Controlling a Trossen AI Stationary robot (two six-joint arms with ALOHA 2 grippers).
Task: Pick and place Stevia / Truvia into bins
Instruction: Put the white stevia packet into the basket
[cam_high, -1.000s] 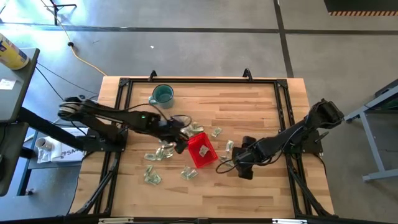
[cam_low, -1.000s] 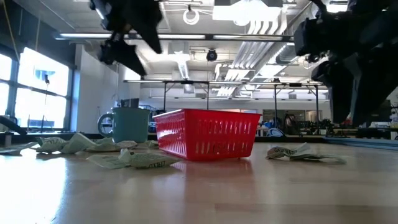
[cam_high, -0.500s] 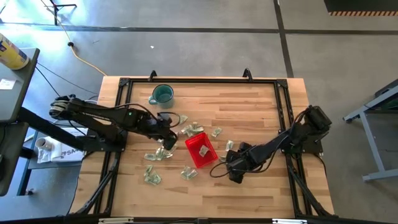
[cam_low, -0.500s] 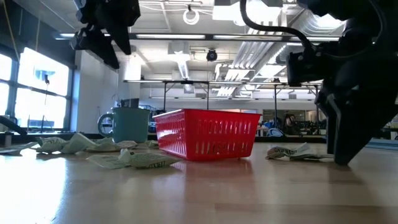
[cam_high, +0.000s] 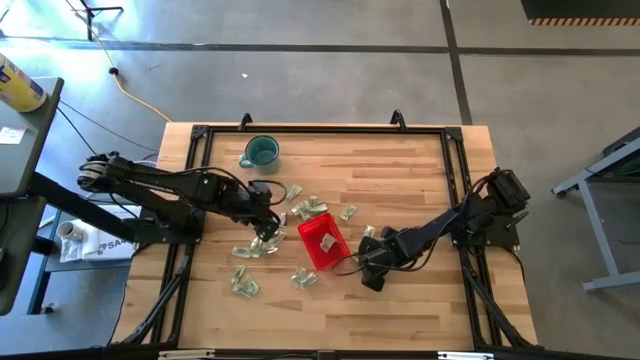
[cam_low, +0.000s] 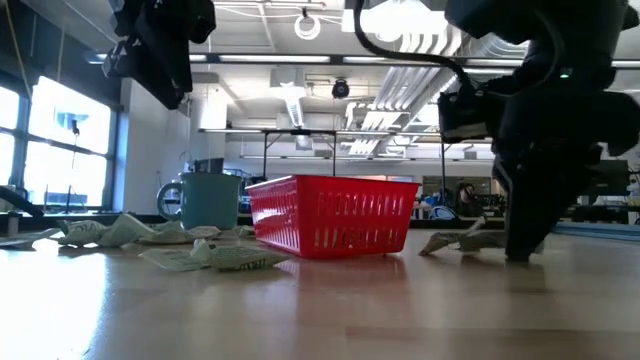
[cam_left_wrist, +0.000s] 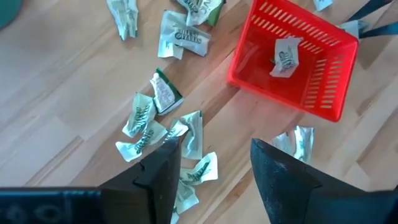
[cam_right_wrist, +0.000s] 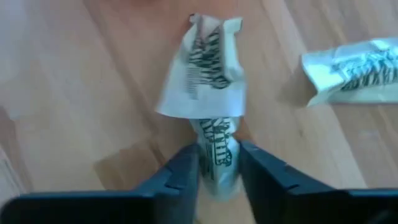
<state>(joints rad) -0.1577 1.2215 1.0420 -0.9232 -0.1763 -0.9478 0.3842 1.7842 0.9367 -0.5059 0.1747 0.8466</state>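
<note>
Pinching sachet (cam_right_wrist: 214, 155) by its end, R gripper (cam_right_wrist: 217, 168) jaws nipped on it, on table just beside bin (cam_high: 323, 243) | L gripper (cam_left_wrist: 214, 163) spread over strewn sachets | paper: light, floppy, crinkly; take by edge.

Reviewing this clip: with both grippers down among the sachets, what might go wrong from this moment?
The right gripper pinches only one end of a crumpled sachet, so it may slip out on lifting. A second sachet lies close by and might get dragged. The left gripper, open above a tight cluster of sachets, may catch several or none. The red bin is light and sits between both arms, so a nudge might shift it.
</note>
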